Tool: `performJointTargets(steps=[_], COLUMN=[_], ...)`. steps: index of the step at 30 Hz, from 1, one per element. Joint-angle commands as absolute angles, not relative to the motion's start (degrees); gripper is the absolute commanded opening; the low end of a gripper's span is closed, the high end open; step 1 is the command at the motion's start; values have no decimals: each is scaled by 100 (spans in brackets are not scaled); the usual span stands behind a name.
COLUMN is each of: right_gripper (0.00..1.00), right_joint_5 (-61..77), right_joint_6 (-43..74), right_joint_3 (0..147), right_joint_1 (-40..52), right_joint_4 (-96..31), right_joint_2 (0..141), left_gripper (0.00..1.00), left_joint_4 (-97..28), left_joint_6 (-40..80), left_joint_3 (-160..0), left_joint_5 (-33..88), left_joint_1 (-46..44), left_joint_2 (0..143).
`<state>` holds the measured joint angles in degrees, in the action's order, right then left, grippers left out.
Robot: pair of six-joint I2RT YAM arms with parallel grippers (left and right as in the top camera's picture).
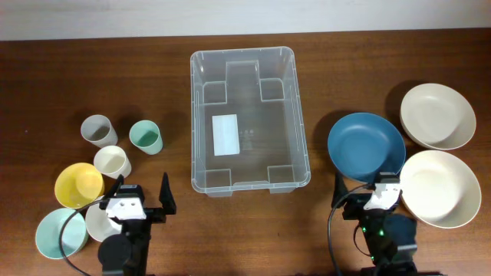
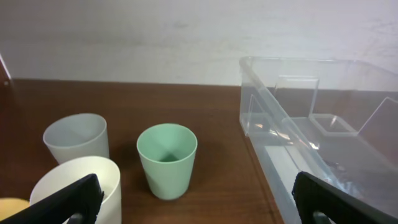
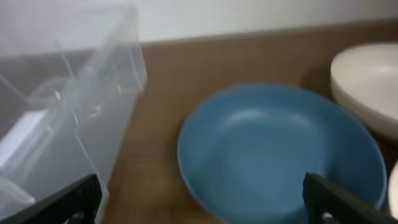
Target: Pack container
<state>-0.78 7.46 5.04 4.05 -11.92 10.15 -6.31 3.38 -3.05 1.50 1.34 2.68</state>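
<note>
Wooden surface with the container at centre, holding nothing. Left hand and right hand stand spread apart, both empty. Packing appears unstarted; next, a hand must reach the green cup or blue bowl.

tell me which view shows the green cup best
The left wrist view: the green cup stands close and upright, rim and side both plain. The overhead view shows its small round mouth and part of its side from above, left of the container. The right wrist view misses it.
</note>
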Motion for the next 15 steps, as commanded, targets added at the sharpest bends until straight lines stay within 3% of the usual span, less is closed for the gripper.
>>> performJointTargets(steps=[1, 8, 15], right_gripper=[99, 99, 99], right_joint_5=[-84, -60, 749], right_joint_6=[869, 869, 659], right_joint_3=[1380, 3485, 6134], right_joint_1=[366, 174, -858], right_joint_4=[-1498, -2655, -4834], right_joint_2=[1739, 3726, 5800], left_gripper=[100, 100, 100], left_joint_4=[-814, -1660, -3221], left_joint_6=[539, 537, 537], left_joint_3=[-989, -2709, -4737], left_joint_5=[108, -47, -16], left_joint_1=[128, 128, 128], left_joint_2=[701, 2526, 4451])
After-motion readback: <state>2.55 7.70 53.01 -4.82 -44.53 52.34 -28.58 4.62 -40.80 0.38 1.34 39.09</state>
